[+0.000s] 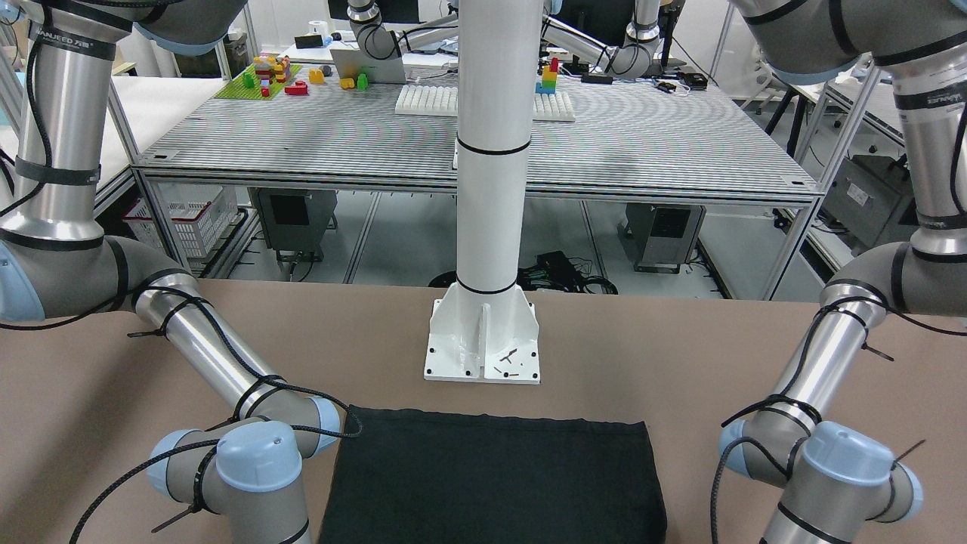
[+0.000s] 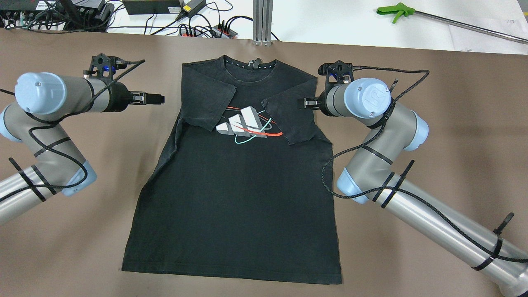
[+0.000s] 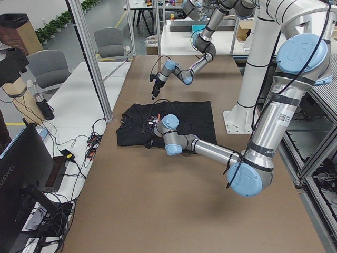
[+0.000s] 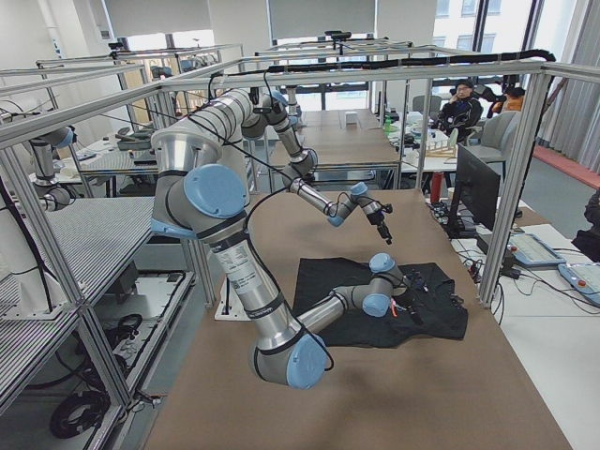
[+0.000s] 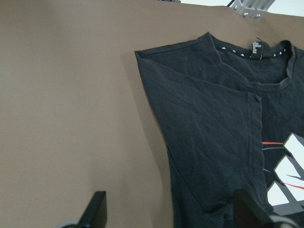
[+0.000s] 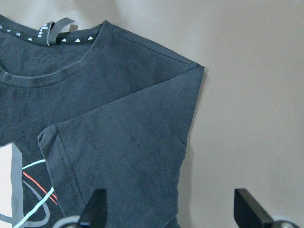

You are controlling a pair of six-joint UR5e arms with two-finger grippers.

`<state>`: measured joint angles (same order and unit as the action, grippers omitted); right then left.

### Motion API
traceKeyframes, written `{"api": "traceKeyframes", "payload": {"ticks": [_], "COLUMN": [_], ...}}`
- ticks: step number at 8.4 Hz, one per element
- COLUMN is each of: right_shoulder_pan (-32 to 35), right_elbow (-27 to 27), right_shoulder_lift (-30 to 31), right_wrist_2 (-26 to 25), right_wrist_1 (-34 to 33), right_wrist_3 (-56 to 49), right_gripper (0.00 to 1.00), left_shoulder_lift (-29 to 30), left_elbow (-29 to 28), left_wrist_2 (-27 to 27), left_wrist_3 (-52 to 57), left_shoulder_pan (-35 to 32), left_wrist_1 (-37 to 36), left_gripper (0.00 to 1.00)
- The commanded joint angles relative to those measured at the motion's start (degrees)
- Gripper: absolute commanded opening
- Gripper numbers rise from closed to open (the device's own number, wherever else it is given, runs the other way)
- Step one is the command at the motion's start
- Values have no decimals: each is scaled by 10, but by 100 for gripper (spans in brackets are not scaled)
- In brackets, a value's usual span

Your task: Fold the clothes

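- We see a black T-shirt (image 2: 231,198) lying flat on the brown table (image 2: 62,247), collar (image 2: 251,66) at the far edge, hem nearest the robot, logo (image 2: 243,123) facing up.
- Both sleeves are folded in over the chest: one (image 2: 206,103) on L side, other (image 2: 288,119) on R.
- L gripper (image 2: 160,99) hovers by shirt's L shoulder; fingers (image 5: 97,211) spread wide, nothing betw. them.
- R gripper (image 2: 303,103) hovers at R shoulder edge; we see its fingers (image 6: 247,209) wide apart too, gripping nothing.
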<state>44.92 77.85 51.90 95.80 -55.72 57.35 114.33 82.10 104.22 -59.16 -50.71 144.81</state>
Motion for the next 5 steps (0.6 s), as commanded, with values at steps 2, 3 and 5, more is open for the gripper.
{"api": "traceKeyframes", "payload": {"ticks": [2,3,5], "right_shoulder_pan": [0,0,0], "right_elbow": [-1,-2,-2], "right_shoulder_lift": [1,1,1], "right_wrist_2": [0,0,0], "right_wrist_1": [0,0,0], "right_wrist_3": [-2,-2,-3], "right_gripper": [94,94,94], "left_shoulder_lift": [4,-3,-6], "left_elbow": [47,75,84], "left_wrist_2": [-95,-121,-159], "left_wrist_3": [-17,-17,-20], "left_shoulder_pan": [68,83,111], "left_wrist_1": [-77,-117,-132], "left_gripper": [94,94,94]}}
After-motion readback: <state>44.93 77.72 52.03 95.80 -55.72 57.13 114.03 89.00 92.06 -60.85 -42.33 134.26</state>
